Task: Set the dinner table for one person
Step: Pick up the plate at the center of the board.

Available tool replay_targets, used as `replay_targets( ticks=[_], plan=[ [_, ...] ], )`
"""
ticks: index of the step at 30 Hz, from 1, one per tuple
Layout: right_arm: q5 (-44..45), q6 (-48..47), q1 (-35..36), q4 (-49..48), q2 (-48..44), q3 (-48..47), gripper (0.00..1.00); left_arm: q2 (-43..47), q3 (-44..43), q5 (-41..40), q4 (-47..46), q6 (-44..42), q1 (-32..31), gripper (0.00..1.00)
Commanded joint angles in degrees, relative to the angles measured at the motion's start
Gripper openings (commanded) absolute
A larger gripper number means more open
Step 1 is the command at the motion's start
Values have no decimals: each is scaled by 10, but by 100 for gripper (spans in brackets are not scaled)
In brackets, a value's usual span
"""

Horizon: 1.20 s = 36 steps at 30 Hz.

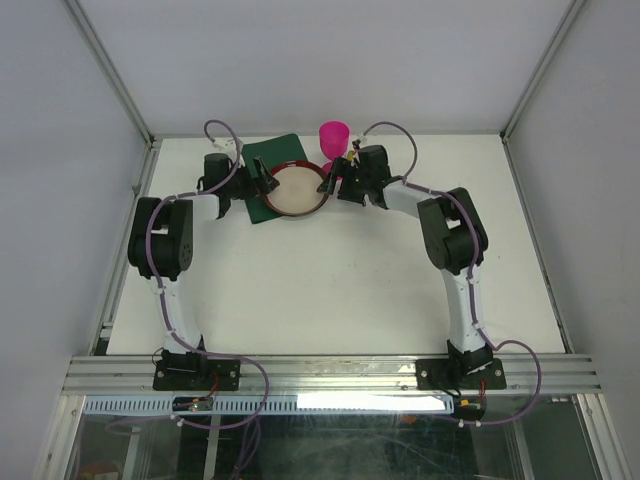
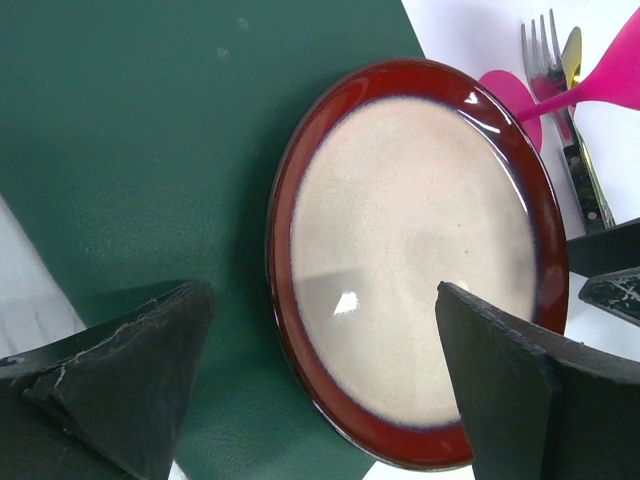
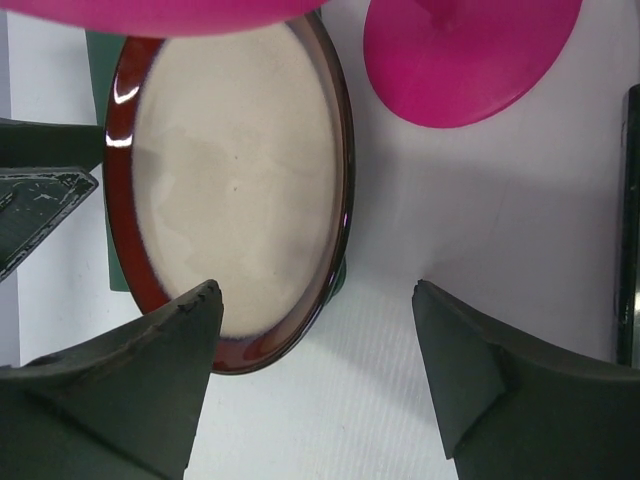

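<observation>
- The dinner table: a white matte top between aluminium rails, filling the whole workspace, with your arms bolted at its near edge.
- Handling, judged: it looks rigid, fixed and fairly slick. There is nothing on it to grasp, so treat it as the surface you place onto.
- The setting clusters at the far centre. The plate lies partly on the green placemat, its right side over bare table. The pink goblet stands just behind it.
- Plate, judged: stiff, weighty, glazed and breakable. Take it at the red rim.
- Left gripper: jaws wide apart, one finger over the placemat and the other over the plate. It holds nothing.
- Right gripper: jaws apart, straddling the plate's right rim. Nothing is clamped.
- Count: one table, one placemat, one plate, one goblet, one fork. A second utensil lies beside the fork; you cannot tell its kind.
</observation>
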<state>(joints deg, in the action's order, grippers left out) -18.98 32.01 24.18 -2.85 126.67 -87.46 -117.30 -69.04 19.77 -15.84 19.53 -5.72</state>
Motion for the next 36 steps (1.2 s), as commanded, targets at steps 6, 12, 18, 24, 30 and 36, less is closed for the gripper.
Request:
replay_targets(
  ticks=[6, 12, 18, 24, 30, 36],
  plan=[
    [-15, 19, -4, -39, 29, -44, 78, -20, -32, 23, -37, 19, -12, 95],
    [-15, 19, -5, -36, 45, -57, 78, -31, -30, 25, -42, 22, -15, 83],
    [-33, 28, -6, -34, 58, -64, 54, -33, -28, 21, -34, 17, -15, 77],
    [-35, 29, -6, -30, 66, -69, 49, -39, -28, 22, -32, 17, -15, 72],
    [-38, 22, -6, -15, 73, -83, 35, -46, -32, 26, -29, 15, -15, 62],
    [-39, 17, -6, -9, 75, -85, 22, -56, -36, 36, -28, 17, -15, 49]
  ],
)
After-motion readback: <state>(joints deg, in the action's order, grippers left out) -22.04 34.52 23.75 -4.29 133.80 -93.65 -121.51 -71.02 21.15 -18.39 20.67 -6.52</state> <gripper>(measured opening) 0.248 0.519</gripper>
